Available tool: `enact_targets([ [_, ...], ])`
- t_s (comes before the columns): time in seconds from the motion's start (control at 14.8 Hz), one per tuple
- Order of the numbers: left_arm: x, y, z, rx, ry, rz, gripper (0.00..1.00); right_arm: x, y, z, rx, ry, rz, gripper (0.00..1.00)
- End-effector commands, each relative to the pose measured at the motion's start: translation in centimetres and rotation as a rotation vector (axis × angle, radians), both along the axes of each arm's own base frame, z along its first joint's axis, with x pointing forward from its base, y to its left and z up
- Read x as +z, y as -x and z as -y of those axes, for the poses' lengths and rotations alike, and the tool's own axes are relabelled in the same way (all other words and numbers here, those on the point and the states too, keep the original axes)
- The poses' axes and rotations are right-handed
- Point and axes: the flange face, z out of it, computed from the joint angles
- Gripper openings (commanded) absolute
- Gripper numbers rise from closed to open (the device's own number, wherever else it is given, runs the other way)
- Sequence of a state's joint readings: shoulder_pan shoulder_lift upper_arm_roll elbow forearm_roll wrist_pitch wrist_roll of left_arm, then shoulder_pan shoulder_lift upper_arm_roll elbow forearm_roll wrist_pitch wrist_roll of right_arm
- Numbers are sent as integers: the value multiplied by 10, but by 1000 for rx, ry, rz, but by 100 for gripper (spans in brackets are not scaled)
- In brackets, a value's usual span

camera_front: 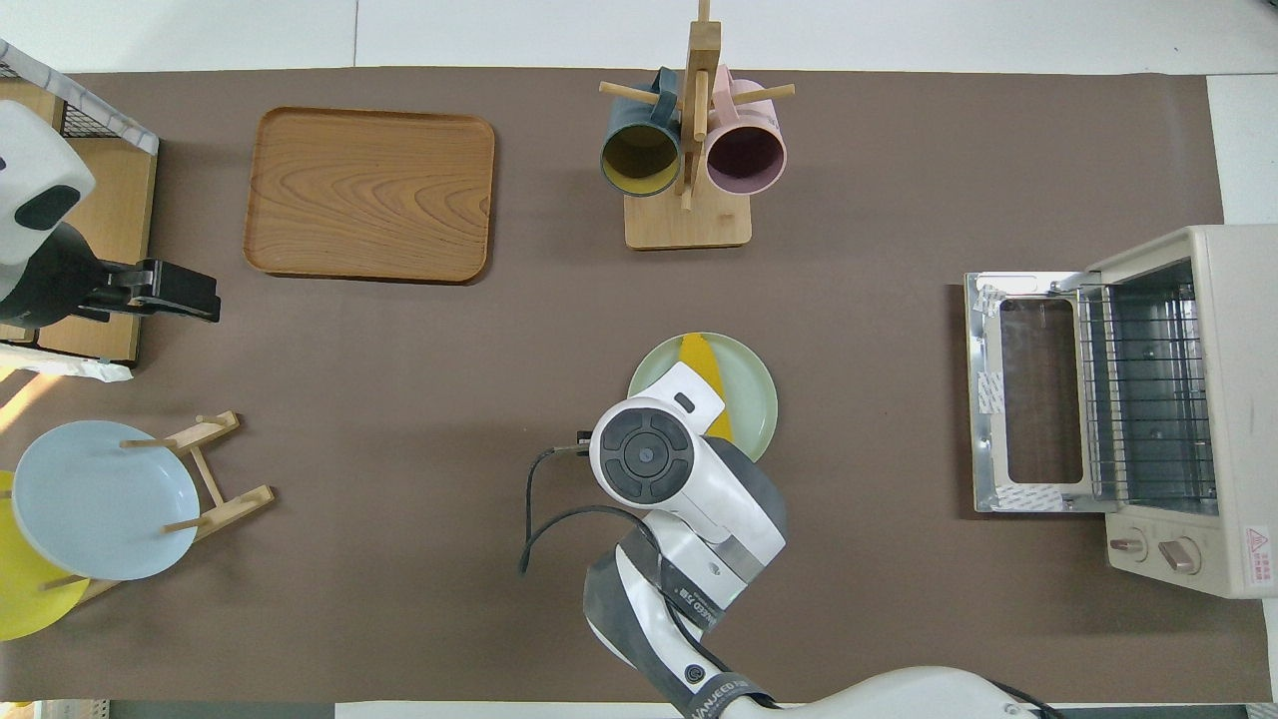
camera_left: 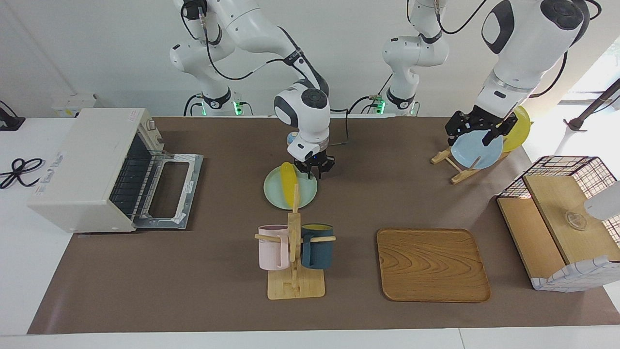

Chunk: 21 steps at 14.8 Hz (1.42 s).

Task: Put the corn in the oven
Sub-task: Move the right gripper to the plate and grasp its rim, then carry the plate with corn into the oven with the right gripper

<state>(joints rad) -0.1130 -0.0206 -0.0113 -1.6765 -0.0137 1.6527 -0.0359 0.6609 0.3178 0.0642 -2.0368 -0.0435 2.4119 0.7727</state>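
I see right gripper (camera_left: pixel 315 169), fingers apart, at frame centre beside the yellow ribbed plastic corn (camera_left: pixel 289 183); cob's long axis runs up-down.

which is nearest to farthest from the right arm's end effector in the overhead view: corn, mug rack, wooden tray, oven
From the right end effector, at the pale green plate's rim:
1. corn, on that plate, just beside it
2. mug rack, farther from the robots
3. wooden tray
4. oven, at the opposite end of the table

The bright yellow ribbed plastic corn cob (camera_left: pixel 288 183) lies flat; the boxy off-white toaster oven (camera_left: pixel 92 169) stands with its door dropped open.
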Motion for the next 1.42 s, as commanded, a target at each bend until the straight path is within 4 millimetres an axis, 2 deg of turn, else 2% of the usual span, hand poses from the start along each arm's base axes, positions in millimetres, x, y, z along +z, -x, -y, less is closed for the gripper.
enact_targets([
  [0.0,4,3,-4,-1,-7,-11,100,-4,6,7,9,10,21,0],
  [0.14,6,3,-3,-3,-7,-7,100,-1,4,7,58,55,43,0],
  [0.2,6,3,-3,-3,-6,-4,100,6,-4,9,73,83,54,0],
  [0.41,6,3,-4,0,-6,-5,100,41,-28,15,83,154,31,0],
  [0.54,6,3,-3,-3,-6,-5,100,64,-45,37,104,185,6,0],
  [0.75,6,3,-3,-3,-6,-5,100,102,-62,87,162,213,-22,0],
  [1.02,6,3,-3,-3,-6,-5,100,124,-60,134,120,299,-100,0],
  [1.22,6,3,-3,-3,-6,-5,100,141,-70,202,70,356,-122,0],
  [1.35,6,3,-3,-3,-6,-5,100,149,-80,273,32,344,-147,0],
])
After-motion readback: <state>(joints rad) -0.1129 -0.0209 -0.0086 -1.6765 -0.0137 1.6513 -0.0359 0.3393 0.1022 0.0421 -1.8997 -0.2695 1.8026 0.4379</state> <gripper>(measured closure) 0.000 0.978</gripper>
